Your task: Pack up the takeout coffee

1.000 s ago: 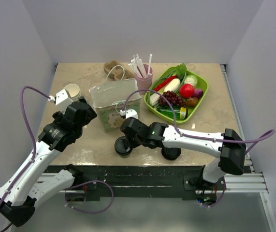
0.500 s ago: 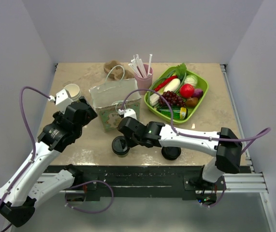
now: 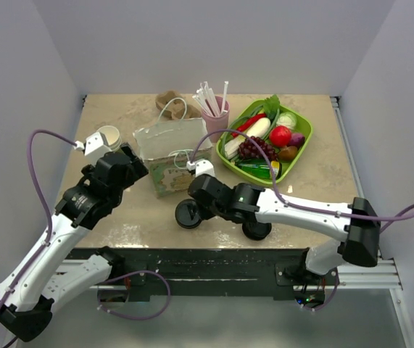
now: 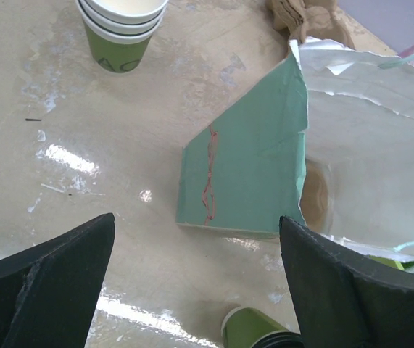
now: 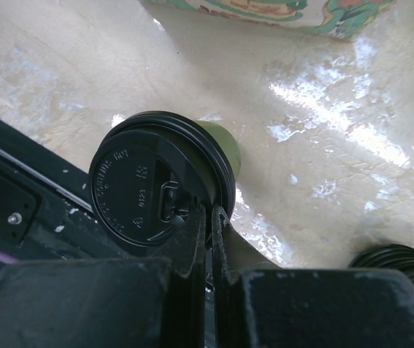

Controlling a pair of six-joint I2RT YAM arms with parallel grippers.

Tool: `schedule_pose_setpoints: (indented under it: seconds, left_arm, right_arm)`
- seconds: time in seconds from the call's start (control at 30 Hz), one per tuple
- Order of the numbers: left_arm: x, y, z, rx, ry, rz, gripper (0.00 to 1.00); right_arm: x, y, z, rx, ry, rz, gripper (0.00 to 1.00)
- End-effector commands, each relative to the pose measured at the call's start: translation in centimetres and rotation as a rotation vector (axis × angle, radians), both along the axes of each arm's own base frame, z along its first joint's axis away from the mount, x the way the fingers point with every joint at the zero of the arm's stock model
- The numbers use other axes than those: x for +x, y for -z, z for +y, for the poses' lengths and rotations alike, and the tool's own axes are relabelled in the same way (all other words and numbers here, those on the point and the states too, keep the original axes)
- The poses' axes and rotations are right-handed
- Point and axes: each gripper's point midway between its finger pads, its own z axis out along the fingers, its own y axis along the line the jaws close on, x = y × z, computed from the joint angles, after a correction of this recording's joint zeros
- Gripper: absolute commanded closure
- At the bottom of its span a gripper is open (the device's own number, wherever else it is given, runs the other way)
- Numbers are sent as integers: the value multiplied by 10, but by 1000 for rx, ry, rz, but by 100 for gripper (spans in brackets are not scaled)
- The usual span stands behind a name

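Right fingers [image 5: 192,243] pinch takeout coffee [image 5: 148,188] lid; glossy beige table [image 5: 83,65].

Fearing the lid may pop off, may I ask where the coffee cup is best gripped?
Probably the green wall of the coffee cup, under its lid, from the near side: the round wall offers opposite faces, the lid's rim is thin, and the bag stands behind.

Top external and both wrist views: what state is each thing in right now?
takeout coffee, lid on, appears tilted rather than upright.
paper bag, upright, mouth open.
left gripper, jaws open, holding nothing.
right gripper, jaws shut at the coffee's top edge.
spare cups, nested, upright, lidless.
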Motion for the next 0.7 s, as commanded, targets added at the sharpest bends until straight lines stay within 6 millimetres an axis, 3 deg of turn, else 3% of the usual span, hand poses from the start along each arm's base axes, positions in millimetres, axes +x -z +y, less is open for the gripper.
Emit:
schedule_pose_setpoints:
  seconds: [0.0,0.03,0.2,0.33,0.37,0.43,0.5,0.67]
  left_arm:
    - [5,-27,-5,-43,35,-94,0]
    - [5,-30,-5,-48,32,-106,0]
    - [5,-54,-3,-75,21,-164,0]
    - [8,-60,-6,-90,29,-181,0]
    - [10,-61,-8,-85,39,-184,0]
    - [18,-64,-15,-95,57,-197,0]
    - [29,-58,-29,-83,103,-173,0]
    - [54,-35,-38,-24,70,-81,4]
  right_arm:
    - [8,-45,-7,101,-23,-127,100]
    - [8,-58,-10,133,-28,-147,100]
    - [-1,-79,-23,180,-93,-192,100]
    - [-10,-102,-31,236,-139,-213,100]
    - [-13,-117,-36,272,-143,-236,100]
    - [-12,-130,-44,285,-135,-268,100]
    - [-11,-152,-56,315,-118,-310,100]
    - [-9,-205,-76,386,-73,-386,100]
